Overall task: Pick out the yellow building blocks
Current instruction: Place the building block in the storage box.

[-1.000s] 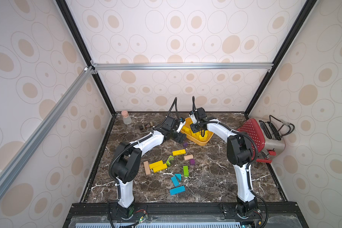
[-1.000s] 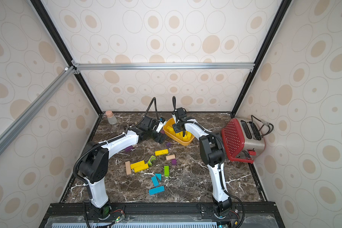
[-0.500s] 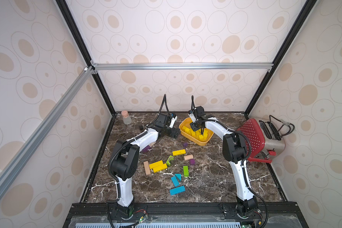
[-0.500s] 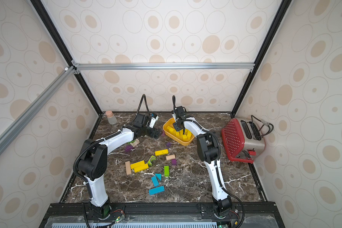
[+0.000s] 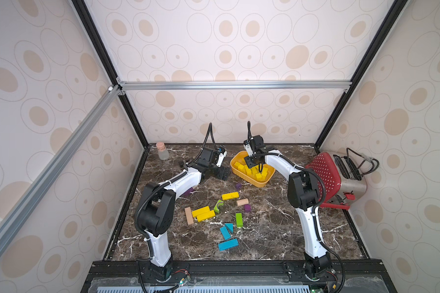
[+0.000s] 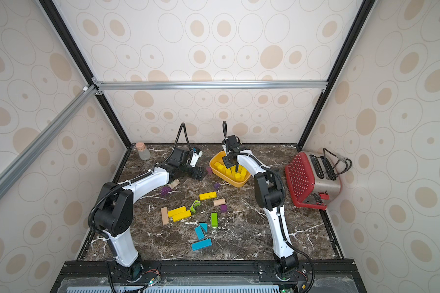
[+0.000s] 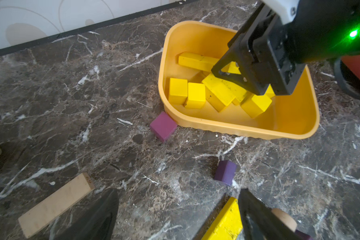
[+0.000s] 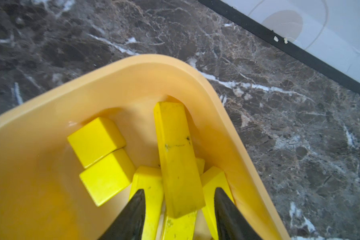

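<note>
The orange-yellow tub (image 5: 258, 184) (image 6: 235, 184) stands at the back middle and holds several yellow building blocks (image 5: 249, 170) (image 6: 229, 170) (image 7: 195, 94). My right gripper (image 5: 254, 165) (image 6: 231, 163) (image 8: 179, 189) hangs inside the tub (image 8: 133, 83), open. A yellow bar (image 8: 178, 155) lies loose between its jaws on the pile, with gaps on both sides. My left gripper (image 5: 220, 173) (image 6: 198, 173) (image 7: 177, 192) stands open low over the table, left of the tub (image 7: 247, 129). Three yellow bars (image 5: 230, 195) (image 5: 200, 211) (image 5: 205, 216) lie on the table.
Purple cubes (image 7: 163, 126) (image 7: 226, 172), a wooden plank (image 7: 56, 204), green (image 5: 238, 219) and blue (image 5: 228, 244) blocks lie scattered mid-table. A toaster (image 5: 351, 175) and a red perforated piece (image 5: 323, 175) stand at the right. A corked bottle (image 5: 162, 151) is at the back left.
My right gripper has opened and let a yellow bar go into the tub. My left arm has swung back to the left, away from the tub.
</note>
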Controlling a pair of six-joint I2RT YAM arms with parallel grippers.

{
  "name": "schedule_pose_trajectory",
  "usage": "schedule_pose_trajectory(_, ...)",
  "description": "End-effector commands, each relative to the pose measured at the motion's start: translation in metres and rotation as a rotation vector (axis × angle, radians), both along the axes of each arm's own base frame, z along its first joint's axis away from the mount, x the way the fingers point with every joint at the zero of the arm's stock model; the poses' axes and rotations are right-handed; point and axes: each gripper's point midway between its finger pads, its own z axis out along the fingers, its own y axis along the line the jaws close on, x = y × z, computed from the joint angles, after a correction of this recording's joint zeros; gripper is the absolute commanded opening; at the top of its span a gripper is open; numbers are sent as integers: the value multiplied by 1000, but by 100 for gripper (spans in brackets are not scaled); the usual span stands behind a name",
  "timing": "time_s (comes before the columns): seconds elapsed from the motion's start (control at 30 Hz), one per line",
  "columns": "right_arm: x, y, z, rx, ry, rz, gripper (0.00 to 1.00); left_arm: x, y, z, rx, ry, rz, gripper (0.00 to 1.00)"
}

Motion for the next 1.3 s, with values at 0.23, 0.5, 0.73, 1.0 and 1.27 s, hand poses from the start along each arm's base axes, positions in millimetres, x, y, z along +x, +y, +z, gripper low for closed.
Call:
schedule_pose_trajectory(0.23, -63, 30, 62, 42, -35, 50, 53, -23, 5, 40, -76, -9, 13, 86)
schedule_pose_trajectory(0.5, -128, 64, 82, 166, -9, 103, 48, -52, 7, 65, -100, -45, 15, 85)
schedule_pose_trajectory(0.73, -169, 73, 89, 291, -15, 88, 48, -94, 19, 57, -28, -40, -21, 85)
schedule_pose_trajectory(1.0, -183, 77, 83, 420, 7, 37, 47, -97, 23, 28, 105, 0, -96, 83)
schedule_pose_trajectory(1.27, -184, 73, 96, 413, -28, 30, 47, -88, 8, 9, 72, 73, -109, 80)
